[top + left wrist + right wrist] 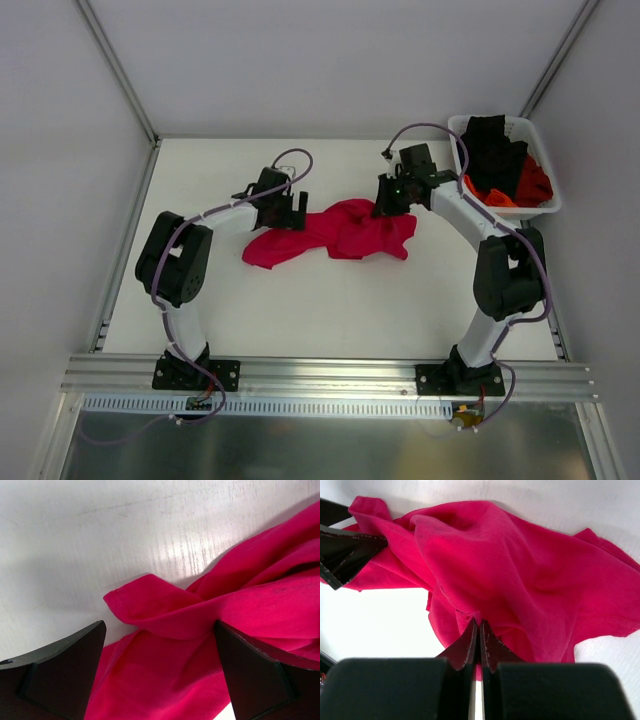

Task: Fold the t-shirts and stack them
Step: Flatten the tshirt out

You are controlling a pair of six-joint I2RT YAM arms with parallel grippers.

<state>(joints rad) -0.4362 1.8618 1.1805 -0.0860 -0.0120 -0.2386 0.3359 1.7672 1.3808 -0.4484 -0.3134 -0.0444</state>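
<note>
Main risk: right gripper [479, 627] has its fingers pressed together on what looks like a thin pinch of hem. That could slip on a pull, or it may have caught several layers. Left gripper [160, 625] is spread wide over a twisted, doubled-over corner. If it closes there it likely grabs two plies, so the shirt won't open flat.

Crimson-pink soft cloth t-shirt [340, 232] is a crumpled, twisted heap, no sleeve or collar readable. It lies on the table just left of the white plastic basket [543, 165], slightly nearer the arm bases. Black shirt [495, 150] and orange-red shirt [535, 185] sit inside the basket, unfolded.
</note>
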